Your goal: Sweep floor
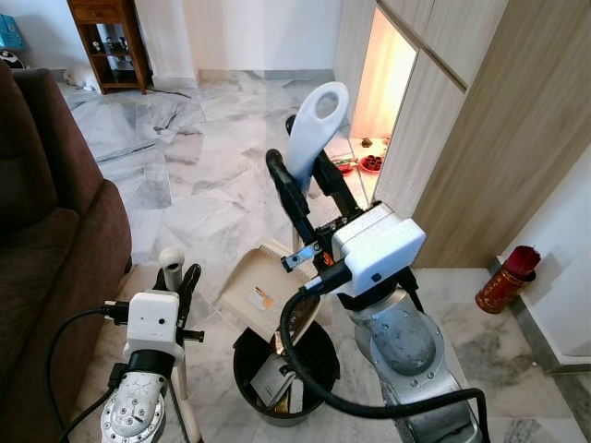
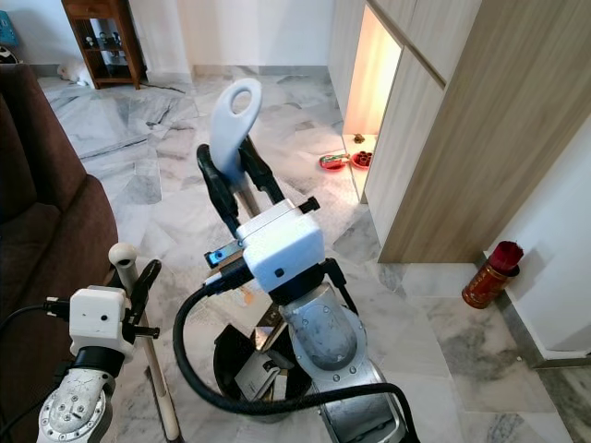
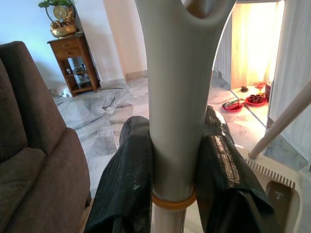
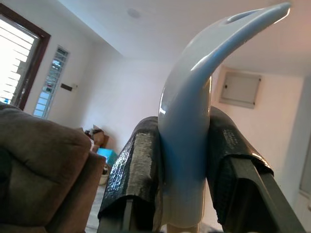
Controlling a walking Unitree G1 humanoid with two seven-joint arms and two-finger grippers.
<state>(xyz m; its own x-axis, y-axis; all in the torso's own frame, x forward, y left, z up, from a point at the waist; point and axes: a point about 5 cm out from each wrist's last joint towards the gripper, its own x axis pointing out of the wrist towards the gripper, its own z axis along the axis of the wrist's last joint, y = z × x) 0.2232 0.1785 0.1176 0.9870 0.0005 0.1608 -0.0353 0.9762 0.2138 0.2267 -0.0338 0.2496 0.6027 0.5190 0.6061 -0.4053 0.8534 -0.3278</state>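
Head-camera views took in the marble floor [image 1: 185, 157], with a brown sofa [image 1: 46, 240] cut off along my left and a wooden cupboard wall [image 1: 480, 138] on my right; a lit niche in that wall held small red dishes [image 1: 369, 163] too small to make out. My own right arm blocked much of what stood before me. My right gripper [image 1: 309, 180] was clamped on the pale blue-white handle [image 1: 316, 129] of the dustpan [image 1: 259, 291], one finger [image 4: 133, 179] on each side; the right wrist view confirmed that grip, though the handle's lower end ran out of frame there. The cream pan was tipped over a black bin [image 1: 284, 369], its lower edge hidden behind my arm and cable. Inside the bin lay some flat, boxy rubbish [image 1: 275, 378] that I could not identify. My left gripper [image 1: 180, 281] was squeezed around the pale broom handle [image 3: 177, 97], just above an orange ring [image 3: 174, 202]; the handle's rounded tip [image 1: 171, 257] stood beside the sofa, and the broom's head lay beyond the frame. A red cylindrical can [image 1: 503, 277] stood by the white wall on my right.
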